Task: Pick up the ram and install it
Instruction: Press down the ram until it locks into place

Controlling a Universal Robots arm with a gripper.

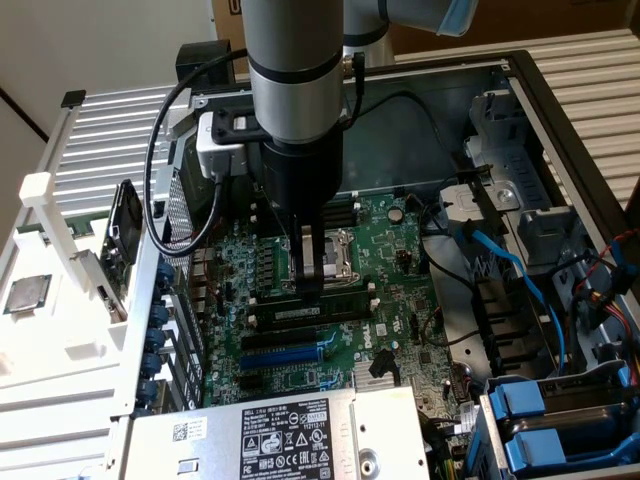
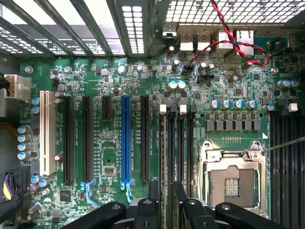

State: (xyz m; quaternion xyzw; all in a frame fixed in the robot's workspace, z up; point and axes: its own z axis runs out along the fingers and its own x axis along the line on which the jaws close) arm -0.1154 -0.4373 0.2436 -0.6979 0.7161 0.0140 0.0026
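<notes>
The ram [image 1: 285, 313], a thin green stick with a white label strip, stands on edge in the memory slots of the motherboard [image 1: 400, 300], just beside the CPU socket [image 1: 335, 255]. My gripper [image 1: 318, 288] points straight down over it, fingertips level with the stick's upper edge. Seen from the wrist, the gripper [image 2: 165, 200] is open, its two dark fingers [image 2: 152, 191] standing apart on either side of the long black memory slots [image 2: 174, 143]. The empty CPU socket [image 2: 233, 176] lies right beside them. Nothing is clamped between the fingers.
The motherboard sits inside an open computer case. A grey power supply [image 1: 280, 435] is at the front, and blue drive caddies [image 1: 530, 420] and blue cables [image 1: 510, 270] are at the exterior view's right. A square processor chip [image 1: 25, 293] rests on the white rack at that view's left.
</notes>
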